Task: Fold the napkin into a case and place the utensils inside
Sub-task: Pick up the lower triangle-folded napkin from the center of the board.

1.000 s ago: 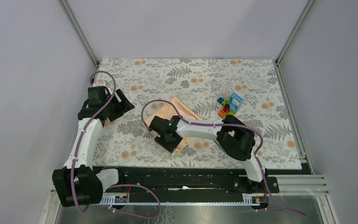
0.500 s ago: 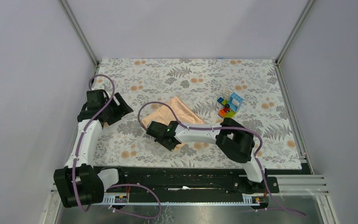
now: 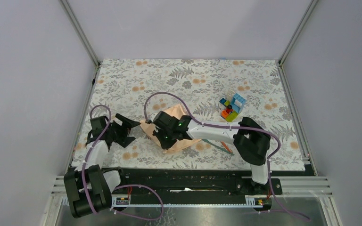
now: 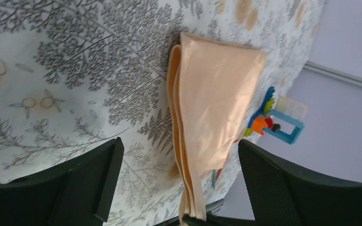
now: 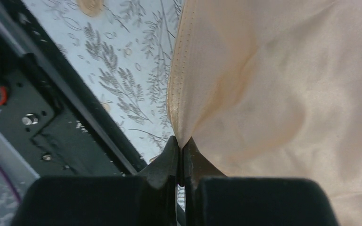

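The napkin (image 3: 183, 142) lies folded in several layers on the near half of the floral table mat (image 3: 193, 75), a little left of its middle. One end of it is raised off the mat.

The chief risk, as I judge it, is the fold coming undone. The satin looks slippery. The left wrist view shows the stacked layers only loosely aligned along one edge, so a pull on a single hem could fan them apart. The pinch is also very shallow, so the cloth could slide out mid-move and drop crumpled.

The second risk is to the utensils (image 3: 222, 147). The orange and teal pieces lie just right of the napkin toward the mat's near edge, beneath the right forearm. A swing of that arm or a drag of the cloth could sweep them away. Whether they touch the napkin I cannot tell.

The right gripper (image 5: 180, 150) has its jaws pressed fully together on a hemmed corner of the napkin, with only a sliver of cloth between the tips.

The left gripper (image 3: 128, 131) stands spread wide near the mat's left edge. It faces the napkin but is apart from it and holds nothing.

The toy blocks (image 3: 231, 106) sit well apart toward the right.
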You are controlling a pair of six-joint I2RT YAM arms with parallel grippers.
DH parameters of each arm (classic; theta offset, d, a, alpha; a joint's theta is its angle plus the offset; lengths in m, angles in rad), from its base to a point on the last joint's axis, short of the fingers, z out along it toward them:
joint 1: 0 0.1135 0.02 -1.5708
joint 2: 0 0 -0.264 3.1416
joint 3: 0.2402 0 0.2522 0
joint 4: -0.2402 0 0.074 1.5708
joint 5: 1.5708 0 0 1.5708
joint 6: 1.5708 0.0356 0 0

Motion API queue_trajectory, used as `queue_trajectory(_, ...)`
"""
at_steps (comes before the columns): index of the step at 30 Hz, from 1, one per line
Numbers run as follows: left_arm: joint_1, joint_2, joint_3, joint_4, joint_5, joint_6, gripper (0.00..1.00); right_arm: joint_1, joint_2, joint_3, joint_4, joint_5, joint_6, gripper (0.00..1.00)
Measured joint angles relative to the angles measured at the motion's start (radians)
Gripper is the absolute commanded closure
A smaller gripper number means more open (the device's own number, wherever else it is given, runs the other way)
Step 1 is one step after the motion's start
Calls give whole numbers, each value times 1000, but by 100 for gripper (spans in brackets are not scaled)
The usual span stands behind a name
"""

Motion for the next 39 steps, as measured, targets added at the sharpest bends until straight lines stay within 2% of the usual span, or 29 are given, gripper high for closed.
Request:
queue_trajectory(5,0,46,-37,178,47,-96,7,-43,-45,-44,78,-103,59,100)
queue_trajectory(13,-4,208,-93,377,94,-185,12,-82,-57,-81,122,-167,97,100)
queue_trajectory(18,-54,326,-81,518,125,-220,27,-85,-63,-84,136,-175,101,100)
queue_trajectory(21,-74,391,-69,581,130,-232,30,-86,-67,-84,139,-183,101,100)
queue_trajectory(29,-104,411,-27,574,40,-170,41,-91,-77,-84,143,-197,100,100)
queue_trajectory(34,-105,454,-16,615,39,-169,48,-96,-82,-84,143,-199,100,100)
queue_trajectory(39,-106,461,-8,606,8,-154,67,-98,-82,-84,145,-200,100,100)
